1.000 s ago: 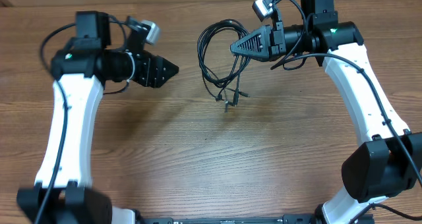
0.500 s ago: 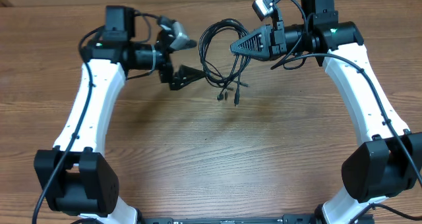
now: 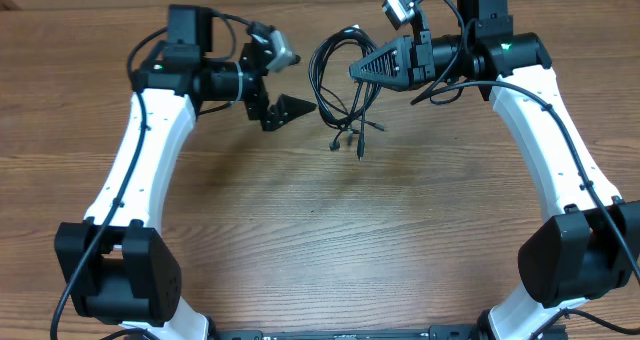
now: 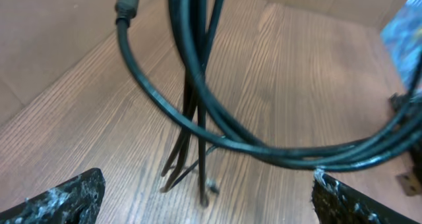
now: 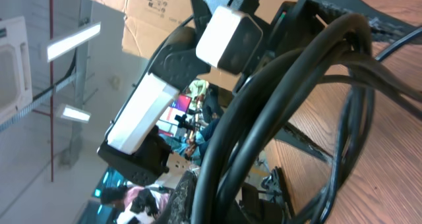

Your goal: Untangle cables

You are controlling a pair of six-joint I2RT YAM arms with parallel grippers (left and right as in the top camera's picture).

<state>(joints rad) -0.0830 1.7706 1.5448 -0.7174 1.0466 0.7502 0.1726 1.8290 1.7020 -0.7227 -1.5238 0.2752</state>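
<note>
A: Cables [image 3: 335, 80], loc?
B: Far centre of bench [image 3: 300, 230]. Looped bundle hangs from R hand [image 3: 355, 72], which is pinched tight on it.
A: L hand [image 3: 285, 82]?
B: Spread wide, holds nothing, just left of bundle.

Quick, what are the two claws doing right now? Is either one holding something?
Left gripper: open, holding nothing.
Right gripper: shut on the cables, which hang down from it.
</note>
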